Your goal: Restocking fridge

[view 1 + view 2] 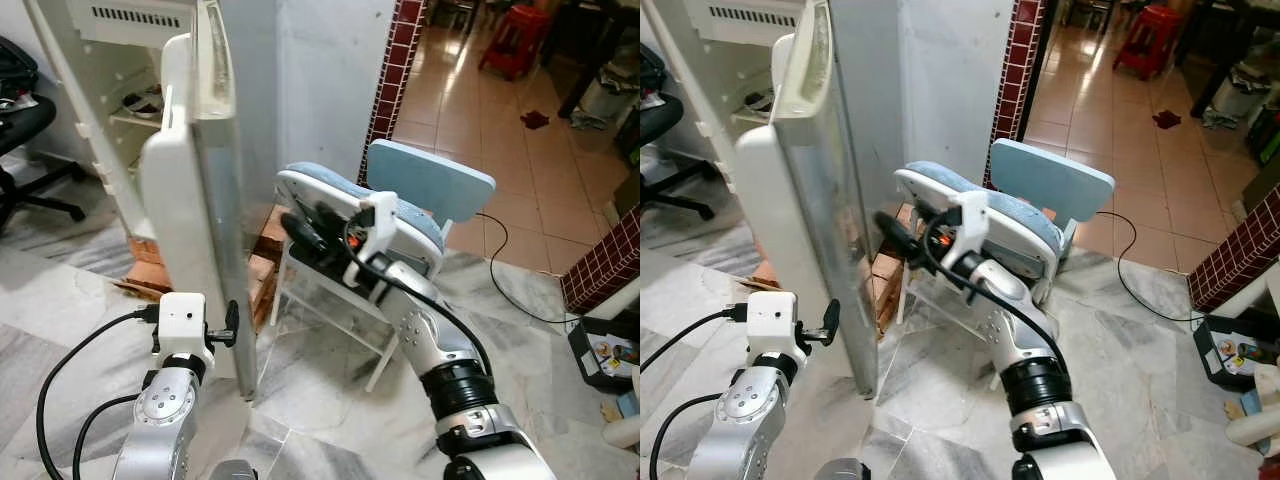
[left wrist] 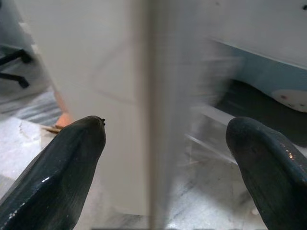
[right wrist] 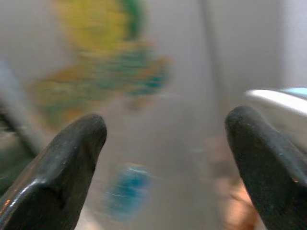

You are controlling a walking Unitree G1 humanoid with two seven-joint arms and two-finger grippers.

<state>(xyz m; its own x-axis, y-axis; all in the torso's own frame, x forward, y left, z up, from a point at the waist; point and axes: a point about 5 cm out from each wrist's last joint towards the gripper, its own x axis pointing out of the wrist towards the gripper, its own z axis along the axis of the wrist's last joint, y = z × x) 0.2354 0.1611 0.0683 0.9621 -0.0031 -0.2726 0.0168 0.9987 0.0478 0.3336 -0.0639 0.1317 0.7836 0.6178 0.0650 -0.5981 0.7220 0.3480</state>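
Note:
The white fridge door (image 1: pixel 195 190) stands open, its edge turned toward me, with the fridge interior (image 1: pixel 120 80) behind it at the left. My left gripper (image 1: pixel 232 335) is low at the door's edge, open, and in the left wrist view the edge runs between its fingers (image 2: pixel 62 172). My right gripper (image 1: pixel 895 232) reaches from the right toward the door's outer face, open with nothing held. The right wrist view is blurred and shows coloured stickers (image 3: pixel 110 62) on that face.
A pale blue chair (image 1: pixel 430 180) stands right behind my right arm. A dish (image 1: pixel 145 102) sits on a fridge shelf. A black office chair (image 1: pixel 25 130) is at the far left, a black cable (image 1: pixel 500 260) lies on the floor, and a box (image 1: pixel 605 350) sits at the right.

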